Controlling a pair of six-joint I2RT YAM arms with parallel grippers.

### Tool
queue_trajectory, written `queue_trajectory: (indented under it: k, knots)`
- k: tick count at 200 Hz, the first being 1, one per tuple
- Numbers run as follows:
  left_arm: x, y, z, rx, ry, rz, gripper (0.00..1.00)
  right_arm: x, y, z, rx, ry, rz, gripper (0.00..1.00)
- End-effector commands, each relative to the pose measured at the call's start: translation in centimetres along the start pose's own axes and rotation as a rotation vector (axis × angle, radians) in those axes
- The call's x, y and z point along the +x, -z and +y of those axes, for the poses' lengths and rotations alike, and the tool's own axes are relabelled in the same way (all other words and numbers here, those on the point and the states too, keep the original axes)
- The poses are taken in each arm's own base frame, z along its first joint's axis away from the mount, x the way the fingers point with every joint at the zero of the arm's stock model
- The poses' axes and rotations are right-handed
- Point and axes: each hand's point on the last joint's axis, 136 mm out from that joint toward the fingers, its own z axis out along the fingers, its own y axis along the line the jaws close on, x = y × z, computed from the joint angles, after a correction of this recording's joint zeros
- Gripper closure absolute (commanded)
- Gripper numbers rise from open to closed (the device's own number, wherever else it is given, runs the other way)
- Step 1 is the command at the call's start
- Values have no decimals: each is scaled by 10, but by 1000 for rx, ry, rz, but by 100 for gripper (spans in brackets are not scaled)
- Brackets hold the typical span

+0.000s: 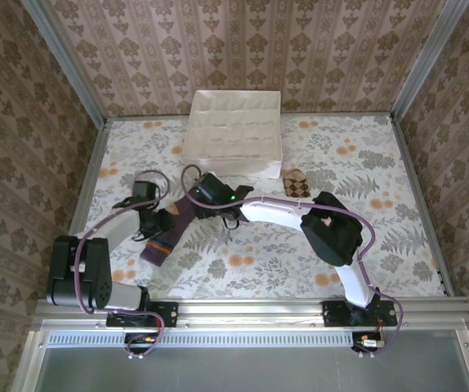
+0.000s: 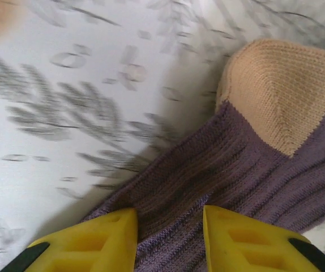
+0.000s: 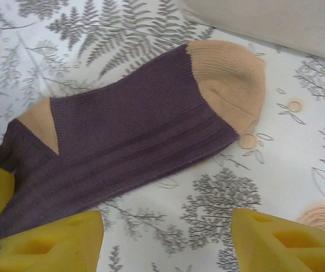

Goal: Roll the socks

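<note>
The dark purple sock (image 1: 171,233) lies flat and diagonal on the table left of centre. Its tan heel (image 2: 276,90) and tan toe (image 3: 230,85) both show. My left gripper (image 2: 171,238) rests on the sock (image 2: 236,170), its yellow fingers apart with flat, unpinched fabric between them. My right gripper (image 3: 168,238) stands open over bare table beside the sock (image 3: 134,130), and its left finger (image 3: 49,243) overlaps the sock's edge. The diamond-checked sock (image 1: 297,183) lies by the box's front right corner.
A white compartmented box (image 1: 234,131) stands at the back centre, and its wall (image 3: 276,22) shows just past the purple sock's toe. Both arms (image 1: 275,214) meet over the table's left-centre. Patterned walls close three sides.
</note>
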Motion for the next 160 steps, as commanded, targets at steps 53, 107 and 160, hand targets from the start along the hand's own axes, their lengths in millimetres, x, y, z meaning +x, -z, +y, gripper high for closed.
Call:
queue_trajectory:
  k: [53, 107, 160]
  knots:
    - [51, -35, -103, 115, 61, 73, 65, 13, 44, -103, 143, -25, -1, 37]
    - [13, 5, -137, 203, -50, 37, 62, 35, 98, -90, 65, 187, -72, 40]
    - [-35, 46, -74, 185, -41, -29, 57, 66, 91, 10, -61, 418, 2, 34]
